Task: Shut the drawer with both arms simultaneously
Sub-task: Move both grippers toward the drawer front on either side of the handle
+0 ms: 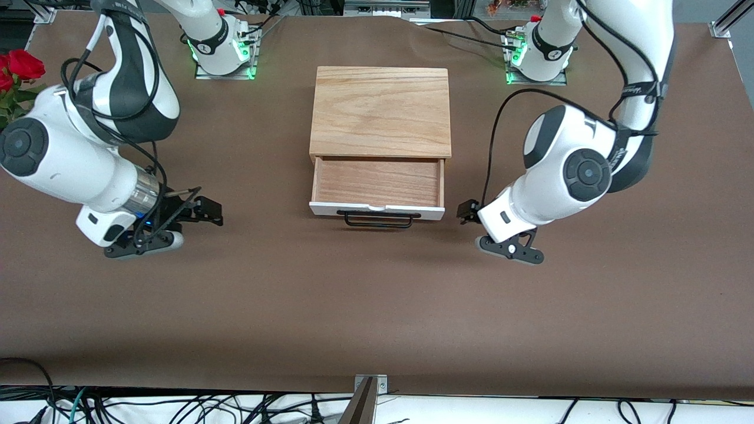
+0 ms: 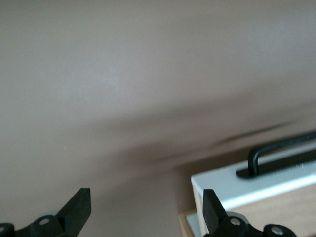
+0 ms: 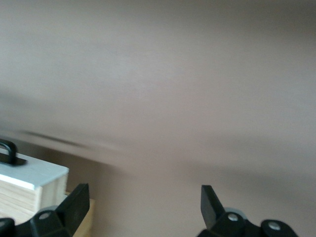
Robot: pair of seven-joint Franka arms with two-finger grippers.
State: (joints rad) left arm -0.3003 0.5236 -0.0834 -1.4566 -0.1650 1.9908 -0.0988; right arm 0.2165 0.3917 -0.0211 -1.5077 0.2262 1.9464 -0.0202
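The light oak box (image 1: 380, 112) stands mid-table, and its drawer (image 1: 377, 184) is pulled out toward the front camera. The drawer has a white front panel (image 1: 377, 209) and a black bar handle (image 1: 378, 219). My left gripper (image 1: 468, 212) is open, high over the table beside the panel's corner toward the left arm's end. In the left wrist view the gripper (image 2: 146, 205) shows the panel (image 2: 256, 182) and handle (image 2: 281, 155) by one finger. My right gripper (image 1: 209, 211) is open, high, well apart from the drawer toward the right arm's end. The right wrist view (image 3: 143, 200) shows the panel corner (image 3: 29, 173).
The brown table cover (image 1: 377, 306) lies bare between the drawer and the near edge. Red roses (image 1: 20, 68) stand at the right arm's end. A metal bracket (image 1: 370, 386) and loose cables (image 1: 177, 409) lie along the near edge.
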